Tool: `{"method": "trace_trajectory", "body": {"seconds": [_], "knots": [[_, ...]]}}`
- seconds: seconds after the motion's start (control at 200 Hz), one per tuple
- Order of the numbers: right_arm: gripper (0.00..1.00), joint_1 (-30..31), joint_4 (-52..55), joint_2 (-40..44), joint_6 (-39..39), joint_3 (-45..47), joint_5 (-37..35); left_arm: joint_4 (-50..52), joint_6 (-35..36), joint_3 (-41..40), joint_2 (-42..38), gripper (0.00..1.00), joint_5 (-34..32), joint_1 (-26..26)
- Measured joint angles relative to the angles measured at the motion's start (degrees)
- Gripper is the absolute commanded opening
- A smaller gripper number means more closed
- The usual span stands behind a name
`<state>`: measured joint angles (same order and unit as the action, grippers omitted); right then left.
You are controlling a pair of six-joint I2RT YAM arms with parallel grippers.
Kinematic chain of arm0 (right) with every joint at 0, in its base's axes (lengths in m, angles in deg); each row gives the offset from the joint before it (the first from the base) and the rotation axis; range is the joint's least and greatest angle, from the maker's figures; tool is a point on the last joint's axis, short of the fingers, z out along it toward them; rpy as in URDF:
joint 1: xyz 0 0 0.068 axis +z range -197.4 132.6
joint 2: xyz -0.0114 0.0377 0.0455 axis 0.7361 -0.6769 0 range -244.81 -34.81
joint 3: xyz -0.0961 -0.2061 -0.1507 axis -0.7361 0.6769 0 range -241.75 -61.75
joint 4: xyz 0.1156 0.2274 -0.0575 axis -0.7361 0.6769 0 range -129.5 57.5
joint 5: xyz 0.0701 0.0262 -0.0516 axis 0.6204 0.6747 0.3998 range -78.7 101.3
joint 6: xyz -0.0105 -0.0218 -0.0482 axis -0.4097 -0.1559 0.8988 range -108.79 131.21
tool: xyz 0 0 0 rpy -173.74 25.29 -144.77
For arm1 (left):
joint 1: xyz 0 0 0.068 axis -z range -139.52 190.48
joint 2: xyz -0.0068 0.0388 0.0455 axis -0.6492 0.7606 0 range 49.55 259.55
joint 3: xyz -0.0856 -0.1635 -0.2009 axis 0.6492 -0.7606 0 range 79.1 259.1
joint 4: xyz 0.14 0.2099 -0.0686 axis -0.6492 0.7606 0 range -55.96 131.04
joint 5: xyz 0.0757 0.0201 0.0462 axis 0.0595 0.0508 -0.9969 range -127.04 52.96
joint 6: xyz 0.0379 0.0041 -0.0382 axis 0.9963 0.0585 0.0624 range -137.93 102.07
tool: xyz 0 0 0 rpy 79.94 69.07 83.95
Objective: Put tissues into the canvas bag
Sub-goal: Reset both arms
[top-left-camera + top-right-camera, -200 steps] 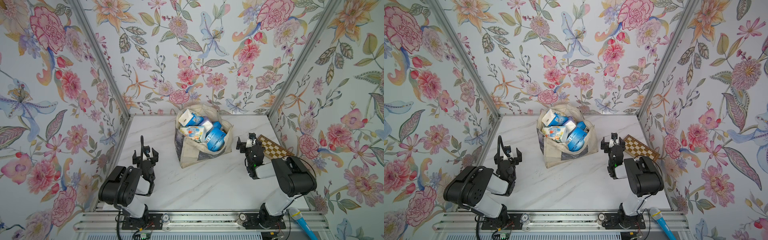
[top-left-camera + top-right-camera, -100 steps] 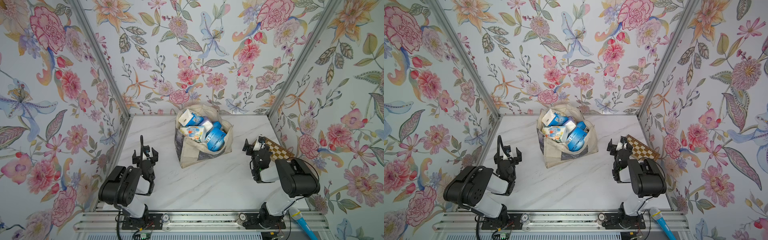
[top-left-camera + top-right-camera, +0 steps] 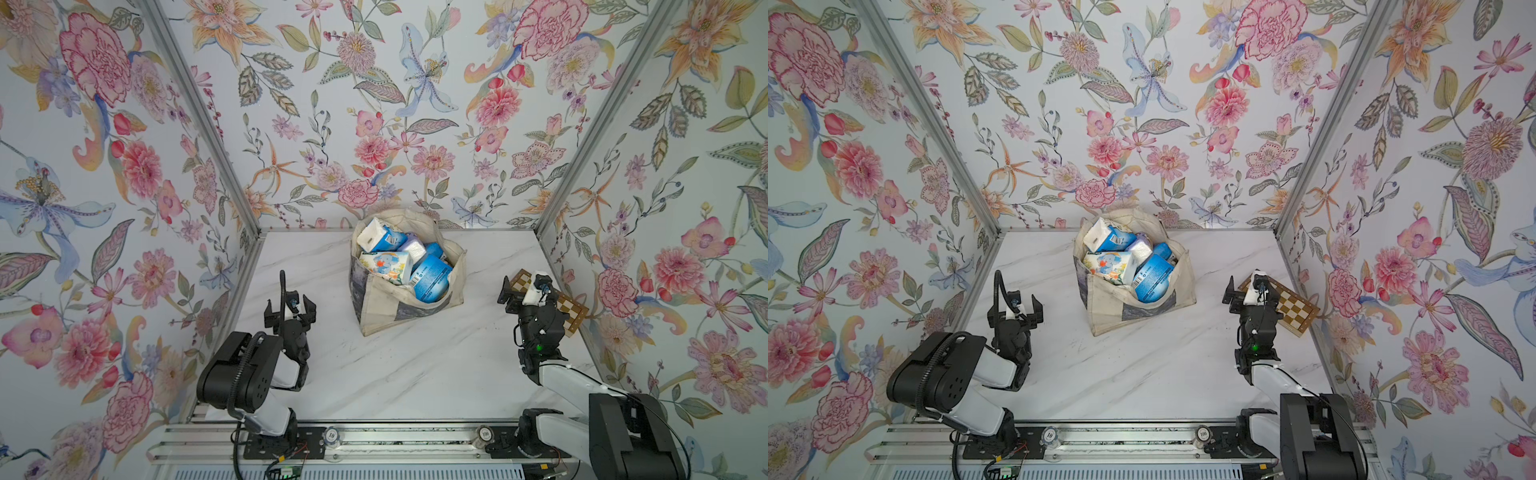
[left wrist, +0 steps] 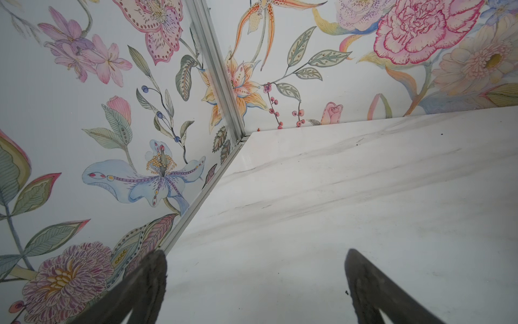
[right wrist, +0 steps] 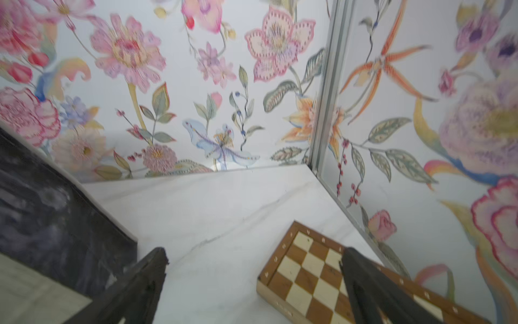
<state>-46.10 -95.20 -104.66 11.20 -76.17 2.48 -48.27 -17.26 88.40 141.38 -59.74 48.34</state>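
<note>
Swinging away from the canvas bag (image 3: 386,309), the right hand (image 3: 521,287) is now hovering at the end of the chessboard (image 3: 575,311) by the wall, jaws spread wide and carrying nothing. The left hand (image 3: 289,308) is staying put over bare counter (image 3: 415,365), equally wide and empty. The tissues (image 3: 428,279) are sitting heaped inside the bag (mouth gaping, packs up to the rim). No pack is showing on the counter, so the packing is looking finished.

You have bright, even, soft light and only faint shadows on the table (image 3: 395,374); your right wrist view blurs, bag (image 5: 42,210) and wallpaper (image 5: 126,56) smeared.
</note>
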Motion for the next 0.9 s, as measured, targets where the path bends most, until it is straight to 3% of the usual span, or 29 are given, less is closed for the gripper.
{"method": "trace_trajectory", "body": {"seconds": [0.295, 0.385, 0.521, 0.901], "knots": [[0.99, 2.43, -13.20, -19.19, 2.23, 3.87, 0.96, 0.00, 0.00, 0.00, 0.00, 0.99, 0.00, 0.00], [0.99, 3.37, -11.28, -19.41, 2.75, 2.51, 0.85, 0.00, 0.00, 0.00, 0.00, 0.99, 0.00, 0.00], [0.99, -0.17, -9.35, -19.39, 1.92, -2.12, 3.02, 0.02, 0.00, 0.00, 0.00, 1.00, 0.00, 0.00], [0.99, 0.76, -8.35, -19.37, 1.73, -2.38, 3.21, 0.00, 0.02, 0.00, 0.00, 0.99, 0.00, 0.00]]}}
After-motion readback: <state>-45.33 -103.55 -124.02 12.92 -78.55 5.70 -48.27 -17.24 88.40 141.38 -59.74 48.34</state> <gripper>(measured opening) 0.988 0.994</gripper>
